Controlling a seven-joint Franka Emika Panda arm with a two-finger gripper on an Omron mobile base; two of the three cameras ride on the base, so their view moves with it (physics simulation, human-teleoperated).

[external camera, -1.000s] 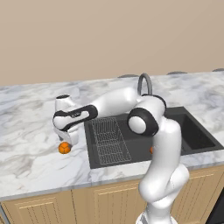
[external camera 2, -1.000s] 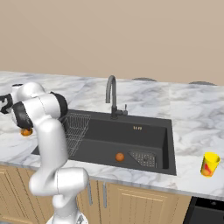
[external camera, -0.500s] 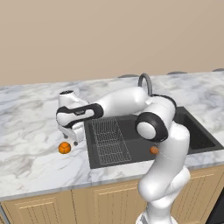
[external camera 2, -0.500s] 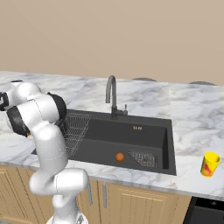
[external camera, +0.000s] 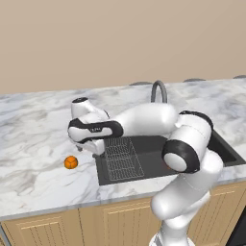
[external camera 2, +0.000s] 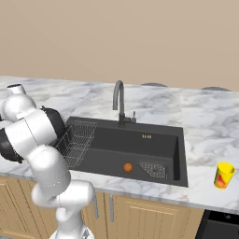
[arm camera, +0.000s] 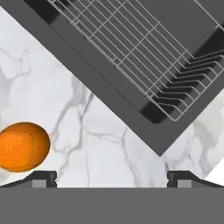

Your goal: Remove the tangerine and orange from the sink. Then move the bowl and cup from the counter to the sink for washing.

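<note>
Covering light wooden cabinets (external camera 2: 140, 212) under a beige wall, the marble counter (external camera: 33, 129) holds the dark sink (external camera 2: 158, 140) with its wire rack (external camera: 122, 156) and faucet (external camera 2: 119, 100). One orange fruit (external camera: 71, 162) lies on the counter left of the sink, another (external camera 2: 127, 167) inside the basin. The cup (external camera 2: 223, 175) stands far right. The gripper (external camera: 93, 148) hangs with fingers apart, empty.

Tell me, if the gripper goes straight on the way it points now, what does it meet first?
Most likely the bare marble counter. The open gripper points down at it, between the orange fruit and the sink corner. Depth is unclear.
</note>
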